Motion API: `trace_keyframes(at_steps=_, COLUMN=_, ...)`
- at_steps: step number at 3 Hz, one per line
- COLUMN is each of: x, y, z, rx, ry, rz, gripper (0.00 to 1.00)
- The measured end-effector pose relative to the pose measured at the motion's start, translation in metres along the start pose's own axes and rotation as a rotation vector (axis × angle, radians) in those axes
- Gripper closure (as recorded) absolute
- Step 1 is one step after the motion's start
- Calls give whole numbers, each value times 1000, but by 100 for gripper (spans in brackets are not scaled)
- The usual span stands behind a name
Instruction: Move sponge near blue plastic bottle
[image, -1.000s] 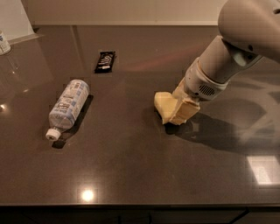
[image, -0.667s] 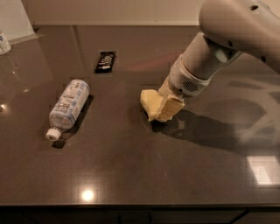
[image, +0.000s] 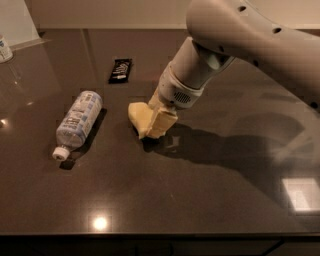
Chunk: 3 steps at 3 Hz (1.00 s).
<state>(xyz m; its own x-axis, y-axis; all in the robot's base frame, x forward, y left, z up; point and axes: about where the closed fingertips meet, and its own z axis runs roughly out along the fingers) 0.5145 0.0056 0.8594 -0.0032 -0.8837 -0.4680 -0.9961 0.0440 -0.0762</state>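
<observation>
While the gripper (image: 159, 123) grips it mid-table, sponge (image: 136, 115), pale yellow, blocky

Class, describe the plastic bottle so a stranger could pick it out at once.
On the left half of the dark table, left of the gripper holding the sponge, a bottle lies on its side. It is clear with a white cap and pale blue label, unlike the flat black wrapper farther back.
</observation>
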Motion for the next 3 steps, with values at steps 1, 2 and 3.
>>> trace_keyframes(at_steps=1, x=-27, y=2, z=17, rx=-25, ry=-23, rz=-56, gripper=100)
trace_keyframes(at_steps=2, x=-44, y=4, z=31, rx=-43, ry=-27, rz=-96, gripper=85)
trace_keyframes(at_steps=3, x=-52, y=9, z=42, rx=-65, ry=-28, rz=-126, gripper=61)
